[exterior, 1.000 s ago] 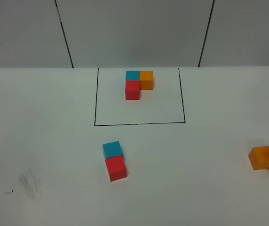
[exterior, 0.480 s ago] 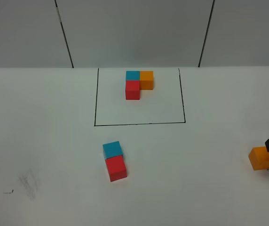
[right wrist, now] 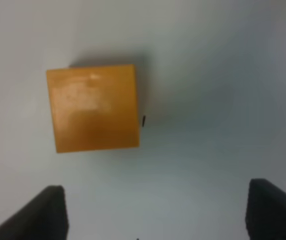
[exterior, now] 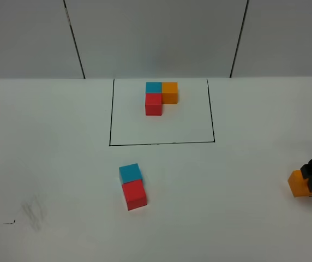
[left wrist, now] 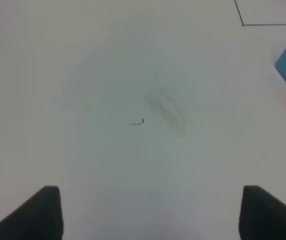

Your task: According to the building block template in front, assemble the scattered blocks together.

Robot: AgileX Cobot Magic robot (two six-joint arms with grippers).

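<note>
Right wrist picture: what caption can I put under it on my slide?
Orange cube on the white table, lying just beyond the open right gripper, not yet gripped.

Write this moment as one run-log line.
right pincer: open near loose orange cube, no grip | left pincer: open, empty | loose blue cube touching loose red cube | template: inside black frame

Bright, even, diffuse light fills the white table (exterior: 47,164); shadows are faint. Both wrist views are soft, the orange cube (right wrist: 94,107) blurred, a dim shadow beside it.
</note>
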